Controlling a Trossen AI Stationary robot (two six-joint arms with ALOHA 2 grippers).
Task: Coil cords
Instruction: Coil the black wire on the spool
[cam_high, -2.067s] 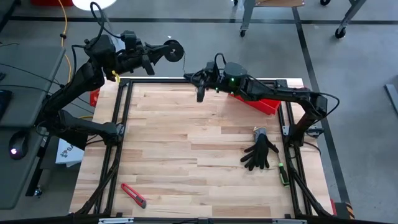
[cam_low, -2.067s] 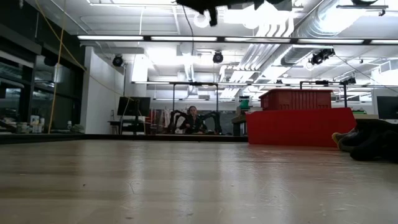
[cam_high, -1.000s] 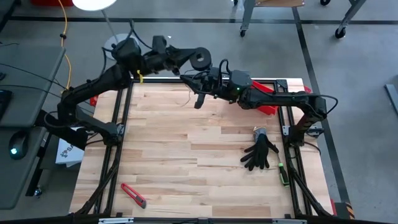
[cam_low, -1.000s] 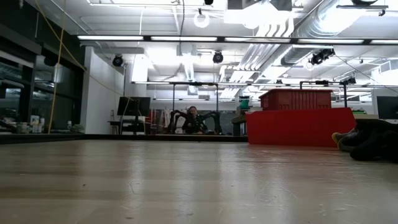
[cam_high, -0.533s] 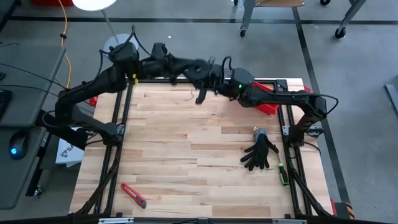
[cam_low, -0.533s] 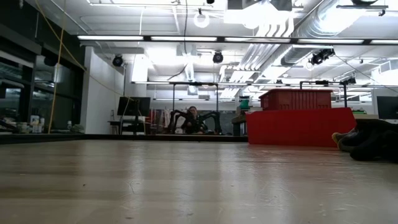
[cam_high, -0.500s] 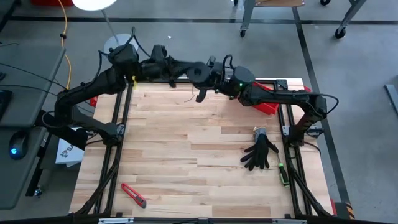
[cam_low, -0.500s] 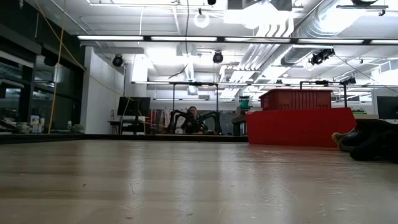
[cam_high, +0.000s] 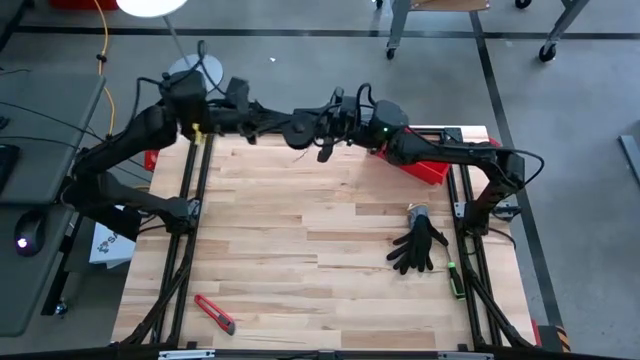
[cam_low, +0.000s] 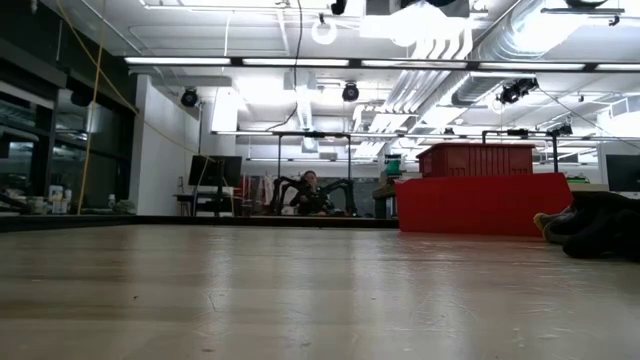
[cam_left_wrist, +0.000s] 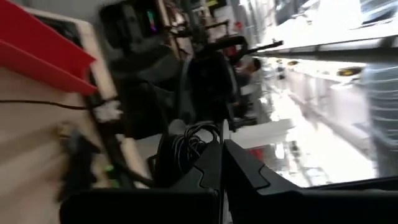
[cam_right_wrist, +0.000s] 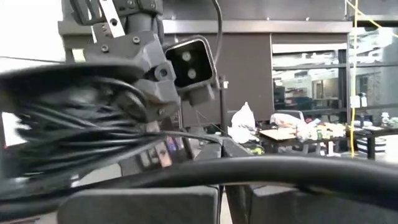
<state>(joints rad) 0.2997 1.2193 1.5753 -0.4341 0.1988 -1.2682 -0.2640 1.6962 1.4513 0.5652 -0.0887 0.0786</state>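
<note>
Black spool, red bin, seemingly black glove, pale striped wood table

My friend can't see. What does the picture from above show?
Two dark robot arms meet above the wooden table's far edge: the left gripper holds a black spool beside the right gripper. A black glove and red cutter lie nearer.
</note>
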